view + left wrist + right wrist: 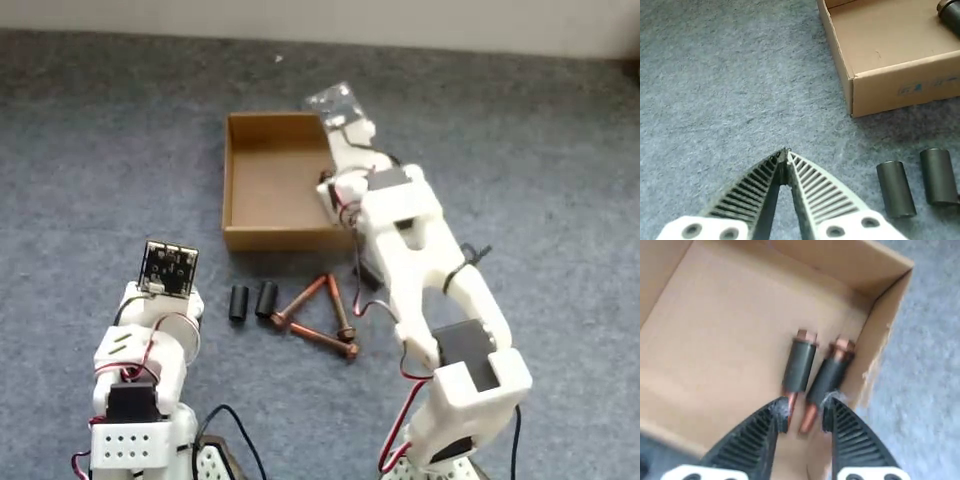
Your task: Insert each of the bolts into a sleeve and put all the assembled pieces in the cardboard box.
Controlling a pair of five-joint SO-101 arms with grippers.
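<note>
Bolts (338, 306) look coppery, sleeves (896, 189) dark, perhaps rubber.

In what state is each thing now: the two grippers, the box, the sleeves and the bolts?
Cardboard box: upright, open on top.
Assembled pieces: two, bolt inside sleeve, lying in the box.
Right gripper: open, over the box.
Left gripper: shut, empty.
Loose sleeves: two, empty, lying on the carpet.
Loose bolts: three, bare, lying on the carpet.
</note>
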